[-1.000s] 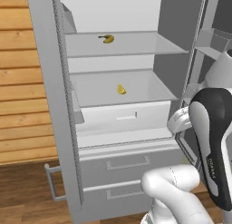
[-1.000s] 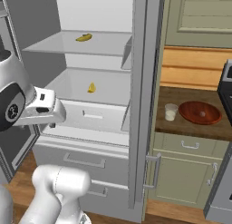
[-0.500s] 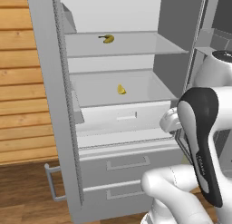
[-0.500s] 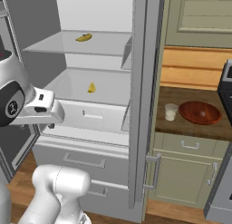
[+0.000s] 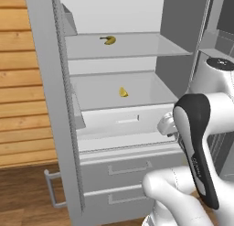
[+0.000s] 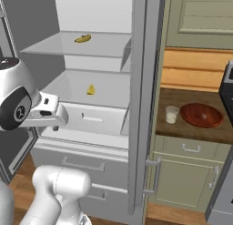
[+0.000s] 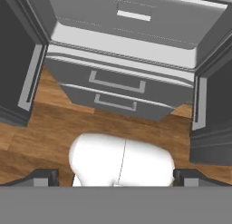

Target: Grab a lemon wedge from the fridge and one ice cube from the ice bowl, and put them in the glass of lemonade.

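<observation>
Fridge (image 5: 55, 106) open, lemon wedge (image 5: 123, 92) mid-frame on the lower shelf, reachable. My pincer (image 7: 115, 175) aims down at the drawers (image 7: 115, 89), fingers apart, holding nothing.

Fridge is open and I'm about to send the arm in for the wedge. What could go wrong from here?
The banana on the upper shelf is yellow too, so a wrong pick is possible; the lemon wedge lies on the shelf below. That shelf's front edge is between the gripper and the wedge, so a straight reach may hit it. The gripper points at the floor and needs reorienting.
</observation>
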